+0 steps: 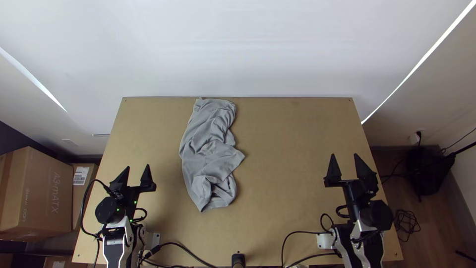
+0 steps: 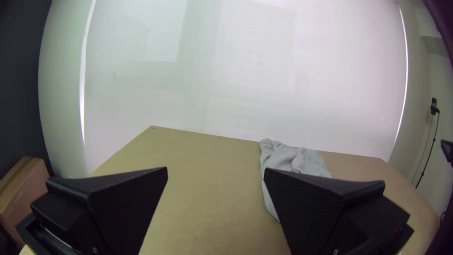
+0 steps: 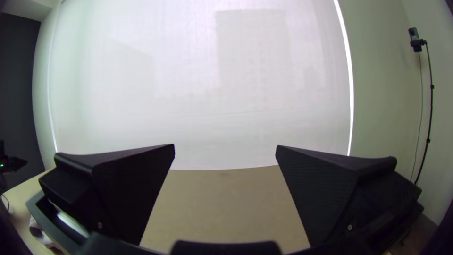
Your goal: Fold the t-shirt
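A grey t-shirt (image 1: 208,154) lies bunched and wrinkled in a long strip on the table, left of the middle, running from the far edge toward the near side. My left gripper (image 1: 138,167) is open to the left of the shirt, apart from it. At the table's right side my right gripper (image 1: 344,157) stands open, far from the cloth. In the left wrist view, the left gripper (image 2: 215,172) has its fingers wide apart, and part of the shirt (image 2: 295,160) shows behind one finger. The right wrist view has bare table between the fingers of the right gripper (image 3: 225,147).
The wooden table (image 1: 287,149) has bare surface right of the shirt. Black cables (image 1: 191,254) run along its near edge, beside a small black device (image 1: 238,259). Cardboard boxes (image 1: 39,191) stand off the left side. A black bag-like object (image 1: 426,168) lies beyond the right edge.
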`<action>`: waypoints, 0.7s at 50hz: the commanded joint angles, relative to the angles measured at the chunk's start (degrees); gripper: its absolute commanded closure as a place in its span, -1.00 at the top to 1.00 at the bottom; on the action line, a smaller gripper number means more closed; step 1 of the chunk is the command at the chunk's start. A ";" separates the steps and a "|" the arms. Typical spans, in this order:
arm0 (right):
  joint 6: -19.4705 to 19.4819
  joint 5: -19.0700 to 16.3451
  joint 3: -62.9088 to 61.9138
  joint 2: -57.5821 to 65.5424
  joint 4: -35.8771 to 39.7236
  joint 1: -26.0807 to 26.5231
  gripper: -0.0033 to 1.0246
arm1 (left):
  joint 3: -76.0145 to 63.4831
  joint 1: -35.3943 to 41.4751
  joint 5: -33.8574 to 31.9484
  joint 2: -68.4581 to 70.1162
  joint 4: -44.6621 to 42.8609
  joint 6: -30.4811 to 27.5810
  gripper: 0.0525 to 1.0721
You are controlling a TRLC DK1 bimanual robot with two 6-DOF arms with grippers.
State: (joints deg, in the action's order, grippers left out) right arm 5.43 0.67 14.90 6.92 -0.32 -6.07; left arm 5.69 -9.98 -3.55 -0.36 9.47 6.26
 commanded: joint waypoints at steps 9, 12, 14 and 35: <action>0.98 0.56 21.49 26.83 6.73 -9.23 0.92 | 7.67 -1.89 0.48 -6.41 -1.74 -3.71 0.92; 2.92 0.56 26.76 32.11 9.72 -11.34 0.92 | 12.15 -1.80 0.39 -12.56 -1.30 -3.80 0.92; 3.18 0.56 29.75 35.18 11.57 -13.27 0.92 | 15.31 -1.71 0.39 -16.69 -0.51 -3.80 0.92; 10.39 0.04 49.26 54.34 23.08 -32.61 0.92 | 48.27 -2.15 -0.32 -39.10 22.96 -0.90 0.92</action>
State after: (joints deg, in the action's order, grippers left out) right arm 13.54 0.62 60.82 57.78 20.60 -34.13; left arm 46.65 -11.97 -3.49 -35.64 26.85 3.68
